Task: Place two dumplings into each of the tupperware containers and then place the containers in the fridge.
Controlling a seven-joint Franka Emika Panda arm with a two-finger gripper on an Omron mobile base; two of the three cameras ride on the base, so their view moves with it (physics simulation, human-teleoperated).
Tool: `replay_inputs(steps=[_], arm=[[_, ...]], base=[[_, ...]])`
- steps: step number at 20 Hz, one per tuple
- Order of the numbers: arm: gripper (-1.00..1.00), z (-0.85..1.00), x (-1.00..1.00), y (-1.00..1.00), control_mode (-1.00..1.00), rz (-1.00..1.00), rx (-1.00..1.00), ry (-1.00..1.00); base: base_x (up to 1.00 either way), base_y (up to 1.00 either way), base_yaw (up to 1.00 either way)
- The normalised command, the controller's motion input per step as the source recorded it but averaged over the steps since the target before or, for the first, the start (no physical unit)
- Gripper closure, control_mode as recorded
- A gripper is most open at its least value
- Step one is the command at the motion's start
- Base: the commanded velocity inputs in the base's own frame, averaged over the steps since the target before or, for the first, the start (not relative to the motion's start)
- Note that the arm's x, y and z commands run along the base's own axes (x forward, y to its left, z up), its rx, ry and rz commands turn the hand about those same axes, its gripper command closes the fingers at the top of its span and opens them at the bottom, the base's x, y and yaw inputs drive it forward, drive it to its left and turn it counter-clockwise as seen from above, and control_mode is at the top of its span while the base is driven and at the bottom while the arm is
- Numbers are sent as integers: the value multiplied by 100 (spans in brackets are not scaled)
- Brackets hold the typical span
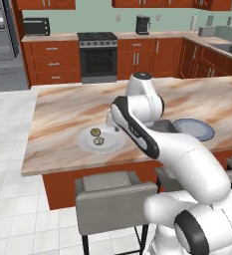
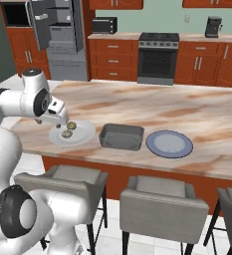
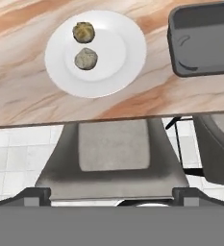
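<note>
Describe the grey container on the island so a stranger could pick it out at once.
On the marble-topped island, three things line the near edge above the stools. The tupperware container is the middle one, between the white plate with two dumplings and the blue-grey plate. It alone is rectangular, deep-walled and dark grey.

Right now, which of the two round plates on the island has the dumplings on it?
The white plate, left of the grey tupperware container in the right base view, holds both dumplings. The blue-grey plate on the container's other side is bare.
</note>
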Motion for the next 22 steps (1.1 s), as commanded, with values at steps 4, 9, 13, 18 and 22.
replay_inputs(steps=[4, 9, 13, 18, 22], arm=[[-100, -45, 52, 20, -100, -9, 0, 1], [-100, -59, 43, 10, -100, -2, 0, 5], [-100, -55, 48, 2, -100, 0, 0, 9], [-100, -34, 55, 13, -100, 0, 0, 1], [-100, -18, 67, 27, -100, 0, 0, 1]], base=[[0, 0, 0], [0, 0, 0], [0, 0, 0], [0, 0, 0], [0, 0, 0]])
